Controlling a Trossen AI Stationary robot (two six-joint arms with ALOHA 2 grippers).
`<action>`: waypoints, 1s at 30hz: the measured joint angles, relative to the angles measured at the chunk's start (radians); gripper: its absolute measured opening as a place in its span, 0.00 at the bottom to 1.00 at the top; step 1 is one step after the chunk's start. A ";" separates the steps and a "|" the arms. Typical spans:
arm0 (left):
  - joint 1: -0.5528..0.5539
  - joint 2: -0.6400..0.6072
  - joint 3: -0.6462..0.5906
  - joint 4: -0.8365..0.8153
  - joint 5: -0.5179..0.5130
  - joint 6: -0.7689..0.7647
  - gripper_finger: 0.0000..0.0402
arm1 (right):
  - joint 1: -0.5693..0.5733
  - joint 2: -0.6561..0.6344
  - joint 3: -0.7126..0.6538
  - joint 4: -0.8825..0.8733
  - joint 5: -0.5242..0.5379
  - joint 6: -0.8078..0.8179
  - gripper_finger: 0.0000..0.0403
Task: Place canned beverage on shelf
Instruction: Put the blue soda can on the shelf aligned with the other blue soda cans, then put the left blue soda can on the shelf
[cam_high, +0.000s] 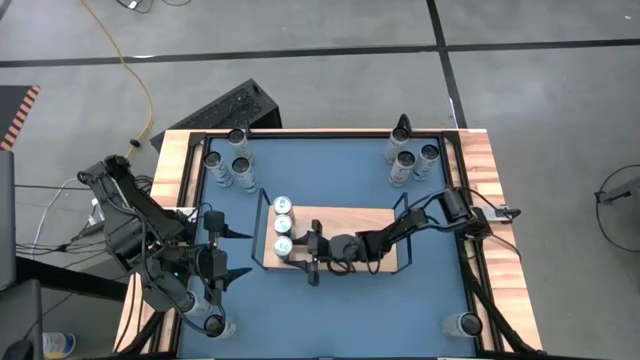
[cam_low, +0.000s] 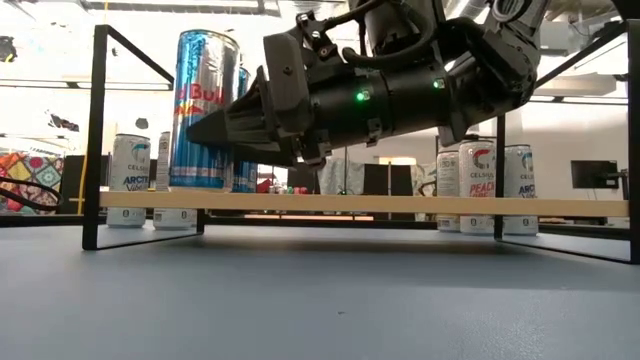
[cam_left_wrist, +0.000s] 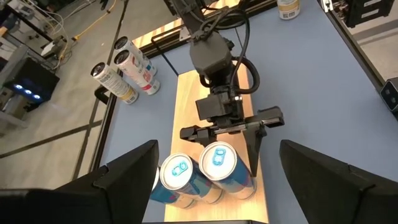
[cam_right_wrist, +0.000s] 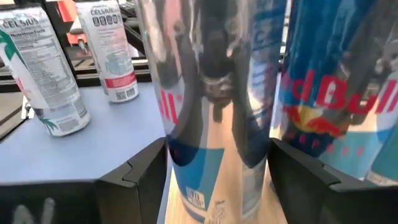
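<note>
Blue desk (cam_high: 350, 310), concrete floor around. Shelf (cam_high: 375, 222) at centre; three cans (cam_high: 281, 224) stand along its left end. Right tool (cam_high: 312, 258) lies low over the shelf, fingers spread around the nearest can (cam_high: 284, 246), apparently not pinching. Left tool (cam_high: 222, 252) spread, waiting at near left. Advice: retreat rightward, level, without tipping the can.

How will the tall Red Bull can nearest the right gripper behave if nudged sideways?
Likely tippy: the Red Bull can stands tall and slim on the shelf. Probably slick, since its wall looks glossy. It stands close beside neighbouring cans, so a nudge from the open right gripper may topple them too.
</note>
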 joint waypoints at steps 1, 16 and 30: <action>0.000 0.000 0.000 0.000 0.000 0.000 0.80 | 0.003 0.000 0.000 -0.009 0.000 0.000 0.64; 0.000 0.000 0.000 0.000 0.001 -0.004 0.80 | 0.011 -0.140 0.001 -0.357 0.060 0.026 0.64; 0.000 0.000 0.000 -0.002 0.036 -0.045 0.80 | 0.020 -0.350 0.000 -0.715 0.073 0.052 0.63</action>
